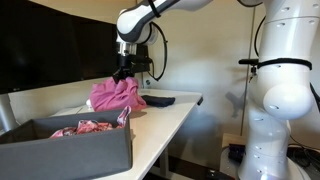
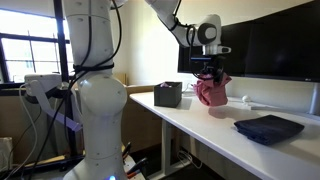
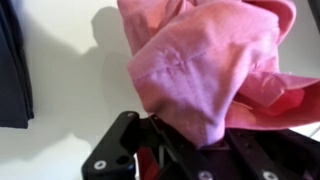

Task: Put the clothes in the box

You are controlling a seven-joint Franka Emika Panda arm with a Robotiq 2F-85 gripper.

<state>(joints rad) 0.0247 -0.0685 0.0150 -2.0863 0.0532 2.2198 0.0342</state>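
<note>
My gripper (image 1: 123,73) is shut on the top of the plain rose-pink garment (image 1: 115,95). The garment hangs bunched below it over the white table, also in an exterior view (image 2: 210,90). I cannot tell whether its lower edge touches the tabletop. In the wrist view the pink fabric (image 3: 200,60) fills the upper middle and right of the frame and is pinched in the gripper (image 3: 185,150). The dark grey box (image 1: 70,152) stands at the near end of the table, seen small in an exterior view (image 2: 168,95). A pink patterned garment (image 1: 85,127) lies inside it.
A dark blue folded item (image 1: 160,100) lies on the table beyond the held garment, also in an exterior view (image 2: 268,128) and at the wrist view's left edge (image 3: 12,70). The white robot base (image 2: 90,166) stands beside the table. Dark monitors (image 2: 275,45) line the back.
</note>
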